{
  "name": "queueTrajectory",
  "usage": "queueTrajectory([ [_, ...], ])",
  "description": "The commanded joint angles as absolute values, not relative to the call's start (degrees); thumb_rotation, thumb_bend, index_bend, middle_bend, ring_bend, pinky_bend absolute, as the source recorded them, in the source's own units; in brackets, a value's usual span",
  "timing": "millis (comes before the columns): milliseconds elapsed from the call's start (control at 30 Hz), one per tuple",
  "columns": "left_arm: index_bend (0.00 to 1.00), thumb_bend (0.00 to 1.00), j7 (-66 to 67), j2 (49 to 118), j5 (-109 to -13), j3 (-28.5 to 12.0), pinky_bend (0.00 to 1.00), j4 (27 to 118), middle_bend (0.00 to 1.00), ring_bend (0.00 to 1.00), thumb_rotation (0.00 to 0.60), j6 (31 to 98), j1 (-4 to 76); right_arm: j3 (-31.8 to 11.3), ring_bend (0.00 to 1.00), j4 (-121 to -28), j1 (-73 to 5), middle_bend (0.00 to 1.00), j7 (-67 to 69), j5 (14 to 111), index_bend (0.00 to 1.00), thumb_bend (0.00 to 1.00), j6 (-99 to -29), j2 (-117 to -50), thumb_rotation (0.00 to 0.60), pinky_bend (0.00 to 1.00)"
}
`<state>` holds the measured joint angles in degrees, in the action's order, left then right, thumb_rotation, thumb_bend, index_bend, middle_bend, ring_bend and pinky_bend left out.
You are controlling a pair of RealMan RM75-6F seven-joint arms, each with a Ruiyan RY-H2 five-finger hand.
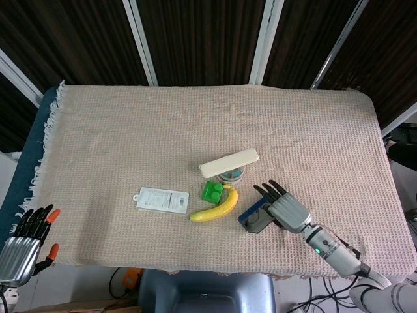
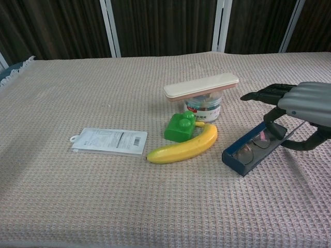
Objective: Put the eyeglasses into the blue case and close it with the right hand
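Pushing at the lid of the blue case [image 2: 247,157], the right hand [image 2: 302,106] has fingers stretched flat and holds nothing; if it presses off-centre, the case may slide toward the banana [image 2: 185,146] at its nine o'clock rather than shut. The eyeglasses [image 2: 250,149] lie inside the half-open case, seemingly flat. The left hand [image 1: 25,244] hangs open off the table's edge.

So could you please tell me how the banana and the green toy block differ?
The banana is yellow, long and curved, lying flat; the green toy block is short, boxy and studded on top. The banana reaches nearer the blue case, while the block sits closer to the jar. Both rest on the cloth, touching each other.
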<state>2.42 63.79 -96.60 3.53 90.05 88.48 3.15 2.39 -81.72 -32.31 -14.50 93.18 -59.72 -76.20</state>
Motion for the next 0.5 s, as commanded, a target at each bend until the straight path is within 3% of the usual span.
queueTrajectory([
  [33, 0.00, 0.43, 2.47, 63.81, -96.60, 3.55, 0.02, 90.05, 0.00, 0.00, 0.600, 88.42, 3.16, 1.92, 0.00, -82.09, -32.68, 0.10, -15.12, 92.53, 0.70, 0.60, -59.09, -76.13, 0.600, 0.00],
  [500, 0.00, 0.43, 2.57, 63.83, -96.58, 3.57, 0.02, 89.99, 0.00, 0.00, 0.600, 88.25, 3.23, -2.14, 0.00, -81.99, -36.11, 0.11, -23.95, 85.22, 0.67, 0.60, -53.10, -79.86, 0.600, 0.00],
])
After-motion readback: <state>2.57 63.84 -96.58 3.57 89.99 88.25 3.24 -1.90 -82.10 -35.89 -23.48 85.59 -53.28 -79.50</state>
